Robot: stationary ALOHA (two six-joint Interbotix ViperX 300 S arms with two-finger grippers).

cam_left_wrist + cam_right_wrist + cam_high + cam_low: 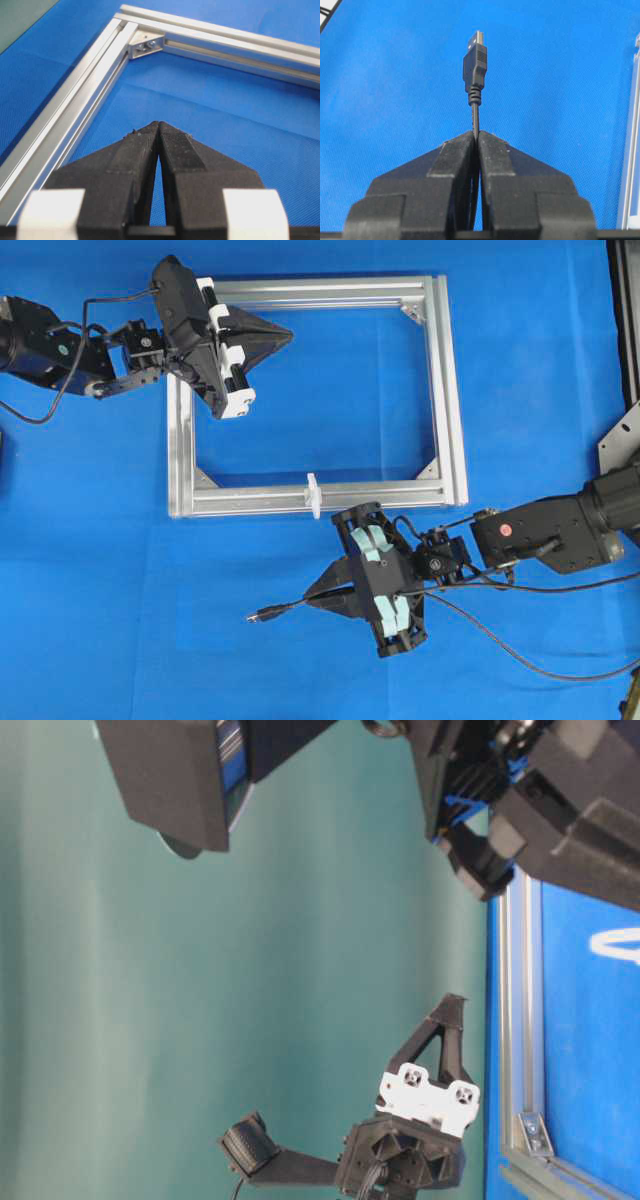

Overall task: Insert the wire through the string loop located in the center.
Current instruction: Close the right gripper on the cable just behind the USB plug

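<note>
The wire (283, 610) is a thin black cable ending in a dark plug with a metallic tip (475, 59). My right gripper (310, 600) is shut on it just behind the plug, which points left over the blue mat, below the frame. In the right wrist view the wire (475, 115) runs straight out between the closed jaws of the right gripper (476, 133). The string loop (313, 495) is a small white piece across the middle of the frame's near bar, up and slightly right of the plug. My left gripper (288, 335) is shut and empty, hovering inside the frame's upper left corner.
The silver aluminium frame (446, 390) lies flat on the blue mat, with corner brackets (146, 46) inside its corners. Loose black cable (520, 655) trails right from the right arm. The right arm's body (545, 535) sits at the right edge.
</note>
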